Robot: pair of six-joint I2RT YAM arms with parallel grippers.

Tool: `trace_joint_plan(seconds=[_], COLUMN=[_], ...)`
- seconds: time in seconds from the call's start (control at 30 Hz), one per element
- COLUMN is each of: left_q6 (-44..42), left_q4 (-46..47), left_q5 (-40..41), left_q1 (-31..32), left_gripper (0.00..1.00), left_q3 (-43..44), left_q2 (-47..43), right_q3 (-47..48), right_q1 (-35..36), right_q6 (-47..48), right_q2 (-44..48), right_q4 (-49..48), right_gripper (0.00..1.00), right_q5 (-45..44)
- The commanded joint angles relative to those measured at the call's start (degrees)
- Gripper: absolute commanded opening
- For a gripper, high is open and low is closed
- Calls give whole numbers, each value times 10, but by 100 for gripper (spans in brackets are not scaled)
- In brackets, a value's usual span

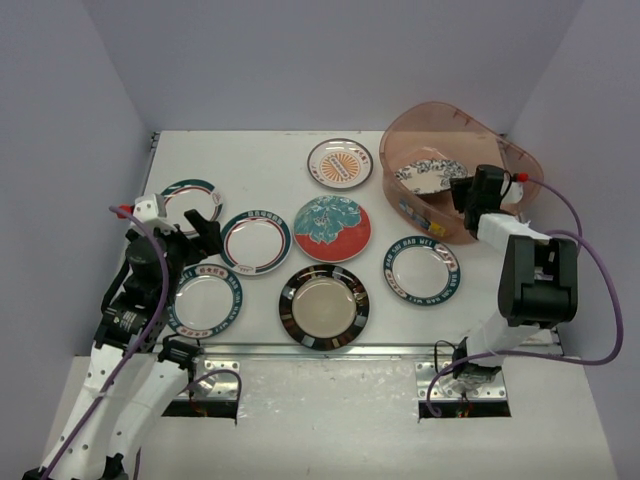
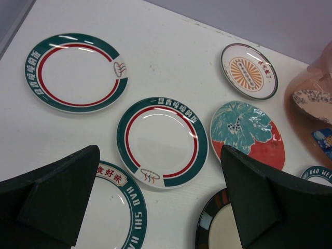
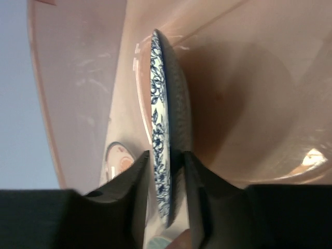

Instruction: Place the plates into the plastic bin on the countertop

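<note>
My right gripper [image 1: 465, 190] reaches into the pinkish plastic bin [image 1: 520, 160] and is opening around the rim of the blue-patterned plate [image 1: 428, 172]. In the right wrist view that plate [image 3: 158, 119] stands edge-on between my fingers [image 3: 194, 187], inside the bin [image 3: 244, 78]. Seven plates lie on the countertop [image 1: 260, 160]: orange-centred [image 1: 339, 163], floral [image 1: 332, 229], black-rimmed [image 1: 324, 306], dark-lettered [image 1: 421, 269] and three teal-rimmed [image 1: 256, 241]. My left gripper [image 1: 205, 235] is open and empty, hovering above the teal-rimmed plates at the left.
White walls close the countertop on the left, back and right. A metal rail [image 1: 330, 350] runs along the front edge. A blue label [image 1: 412, 215] is on the bin's near wall. The orange-centred plate shows through the bin wall in the right wrist view [image 3: 118, 155].
</note>
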State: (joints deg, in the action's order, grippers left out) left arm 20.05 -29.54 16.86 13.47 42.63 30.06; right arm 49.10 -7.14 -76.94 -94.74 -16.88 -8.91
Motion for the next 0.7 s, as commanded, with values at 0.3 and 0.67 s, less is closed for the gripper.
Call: trace_joint_plan(seconds=[0.3,0.67], left_q6=[10,72], left_q4=[19,54], left_q5=[-11,-226], left_q1=[6,6], left_gripper=[100,100], left_q3=[12,111], left_q2=[30,250], right_q3=[184,276], right_q1=[3,67], right_q6=[-5,190], right_q2=[-5,48], right_q4=[144,144], right_gripper=[99,99], right_q5=[49,244])
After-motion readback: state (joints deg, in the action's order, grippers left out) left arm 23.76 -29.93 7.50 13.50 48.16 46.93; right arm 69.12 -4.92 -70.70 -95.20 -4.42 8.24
